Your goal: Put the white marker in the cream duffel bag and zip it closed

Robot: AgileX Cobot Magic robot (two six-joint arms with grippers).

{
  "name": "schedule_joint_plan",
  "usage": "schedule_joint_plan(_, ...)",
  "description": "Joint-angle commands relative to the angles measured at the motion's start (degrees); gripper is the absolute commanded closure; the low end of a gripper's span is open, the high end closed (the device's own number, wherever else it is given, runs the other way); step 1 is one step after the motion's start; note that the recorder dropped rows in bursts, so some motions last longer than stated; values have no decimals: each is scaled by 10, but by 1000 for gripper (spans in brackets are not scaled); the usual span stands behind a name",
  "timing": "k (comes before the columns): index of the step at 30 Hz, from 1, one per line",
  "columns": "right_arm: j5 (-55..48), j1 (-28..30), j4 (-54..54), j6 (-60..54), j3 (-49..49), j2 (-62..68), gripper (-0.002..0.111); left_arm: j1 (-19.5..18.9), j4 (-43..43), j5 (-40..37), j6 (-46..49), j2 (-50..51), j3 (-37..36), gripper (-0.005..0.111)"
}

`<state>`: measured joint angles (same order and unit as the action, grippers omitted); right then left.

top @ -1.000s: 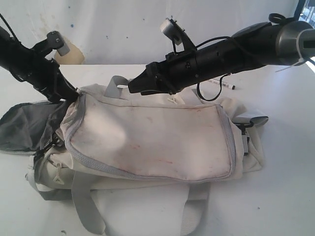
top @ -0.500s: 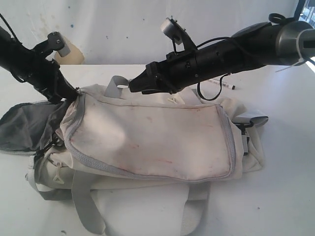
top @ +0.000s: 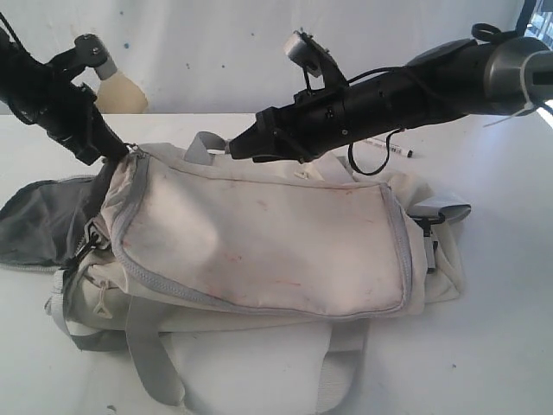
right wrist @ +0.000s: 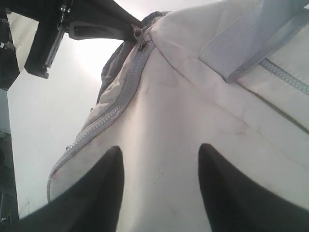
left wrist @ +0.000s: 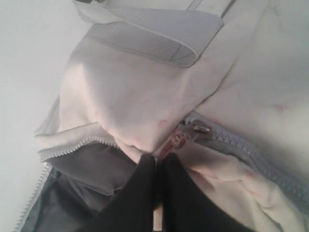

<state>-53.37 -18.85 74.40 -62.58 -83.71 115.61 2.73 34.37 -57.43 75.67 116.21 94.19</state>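
Pinching cream duffel bag (top: 259,242) corner — left gripper (left wrist: 155,162); right gripper (right wrist: 159,147) agape above

One cream duffel bag (top: 259,242) fills the centre; one white marker (top: 393,149) lies upper right. Two grippers: left gripper (top: 121,152), right gripper (top: 237,149).

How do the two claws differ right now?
The left gripper is shut, pinching the cream duffel bag by its zipper end; the right gripper is open, holding nothing. The left gripper holds that corner up; the right gripper hangs over the bag's far side. Both are black.
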Motion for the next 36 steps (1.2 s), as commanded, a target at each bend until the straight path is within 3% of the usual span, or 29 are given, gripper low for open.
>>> schedule_joint_plan(1, 6, 0, 2, -1, -2, -1, 63, 0, 31, -23, 10, -8, 4, 107)
schedule_joint_plan(4, 9, 0, 2, -1, -2, -1, 63, 0, 76, -24, 20, -8, -3, 107)
schedule_joint_plan(10, -4, 0, 2, -1, -2, -1, 63, 0, 83, 11, 55, 3, -31, 106)
schedule_joint_plan(12, -18, 0, 2, -1, -2, -1, 63, 0, 84, 9, 55, 12, -35, 102)
schedule_joint_plan(17, -23, 0, 2, -1, -2, -1, 63, 0, 92, 25, 55, 17, -35, 74)
schedule_joint_plan(19, -23, 0, 2, -1, -2, -1, 63, 0, 92, 37, 55, 17, -35, 69)
schedule_joint_plan(30, -23, 0, 2, -1, -2, -1, 63, 0, 132, 71, 55, 17, -35, 74)
schedule_joint_plan(36, -23, 0, 2, -1, -2, -1, 63, 0, 113, 82, 77, 25, -35, 77)
